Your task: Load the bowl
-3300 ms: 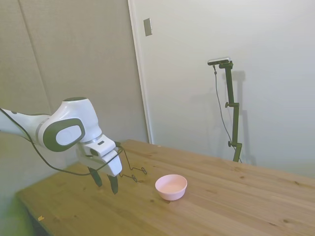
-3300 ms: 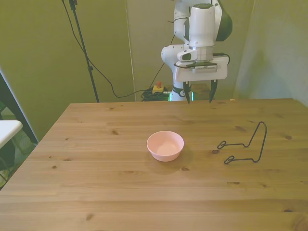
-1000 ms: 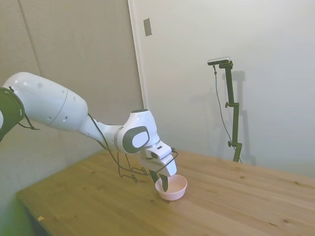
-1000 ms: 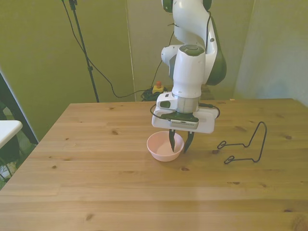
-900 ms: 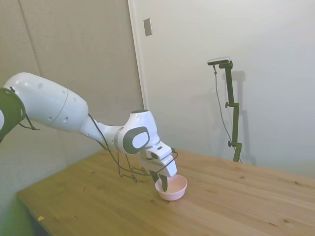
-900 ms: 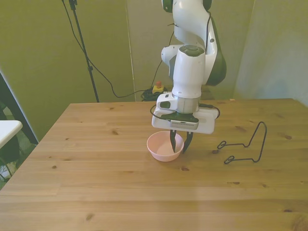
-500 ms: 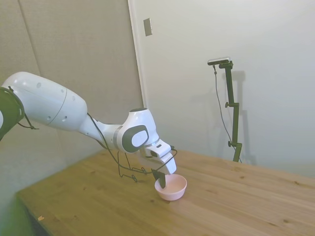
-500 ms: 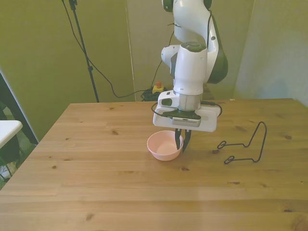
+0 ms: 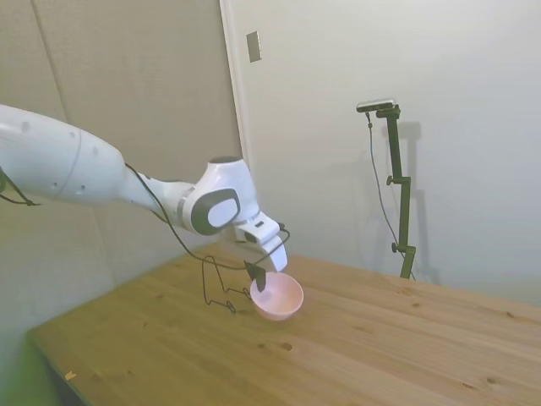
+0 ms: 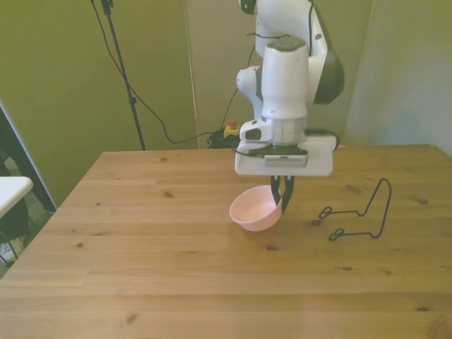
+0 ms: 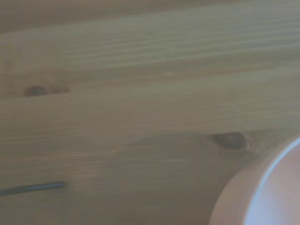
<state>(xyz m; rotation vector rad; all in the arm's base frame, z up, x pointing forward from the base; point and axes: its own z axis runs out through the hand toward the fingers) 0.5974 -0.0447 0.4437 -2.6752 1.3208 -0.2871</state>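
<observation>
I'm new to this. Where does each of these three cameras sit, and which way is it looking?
Side view: stands off one side of the table, looking across it; the white arm enters from the picture's left, its hand shut on the pink bowl.
Front view: across the table, facing the robot's base; arm, hand, tilted bowl and black wire stand show.
Wrist view: on the wrist, looking down at blurred wood and the bowl's edge; no robot parts show.
Side and front views share bowl, hand, and wire stand.

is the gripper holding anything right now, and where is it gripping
Yes: the gripper is shut on the pink bowl, pinching its rim on the front view's right side. The bowl hangs tilted, lifted off the table.
</observation>
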